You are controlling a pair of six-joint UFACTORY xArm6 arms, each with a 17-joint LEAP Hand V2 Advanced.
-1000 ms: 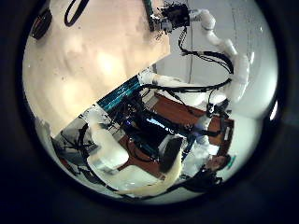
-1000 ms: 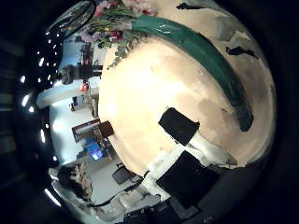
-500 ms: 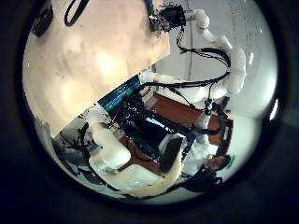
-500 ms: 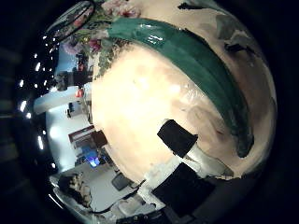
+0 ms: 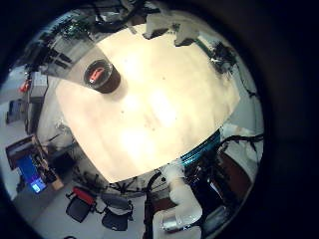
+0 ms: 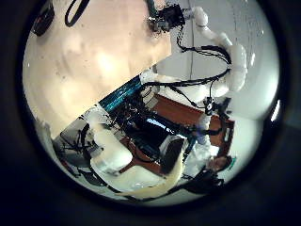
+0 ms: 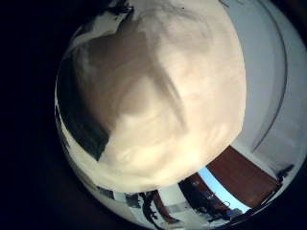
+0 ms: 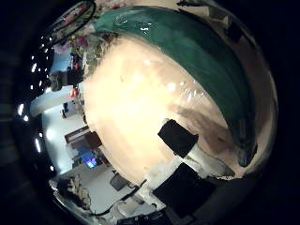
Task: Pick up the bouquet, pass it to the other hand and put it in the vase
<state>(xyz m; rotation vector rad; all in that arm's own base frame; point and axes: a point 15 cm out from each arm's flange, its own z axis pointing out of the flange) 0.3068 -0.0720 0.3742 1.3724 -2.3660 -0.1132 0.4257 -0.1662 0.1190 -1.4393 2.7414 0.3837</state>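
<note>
From the right thumb side palm view, the bouquet (image 8: 187, 66) lay flat on the worktop (image 8: 141, 103) right under the right robot hand (image 6: 172, 16). Its wrapped body filled a broad band of that picture, so I judged it very close to the palm. Its long axis ran across the palm's field, with the flower heads (image 8: 80, 28) at one end and the wrap narrowing toward the stems at the other. The right little finger side view showed mostly bare worktop, with what may have been an edge of the wrap at one side, though that corner was too dark for me to be sure.

I could not tell whether the right robot hand's fingers were apart or drawn in: only a dark part of it showed beside the wrap, and nothing was curled round the bouquet that I could see. The left robot hand sat high above the worktop and well apart from the bouquet, and its fingers showed in neither of its views, so I couldn't call that one either.

The vase (image 5: 100, 76) stood upright near one edge of the worktop, its mouth open and empty, well apart from the right arm. Nothing lay between the two, so the right side was plainly the nearer for the pick — across the wrap, not along it
</note>
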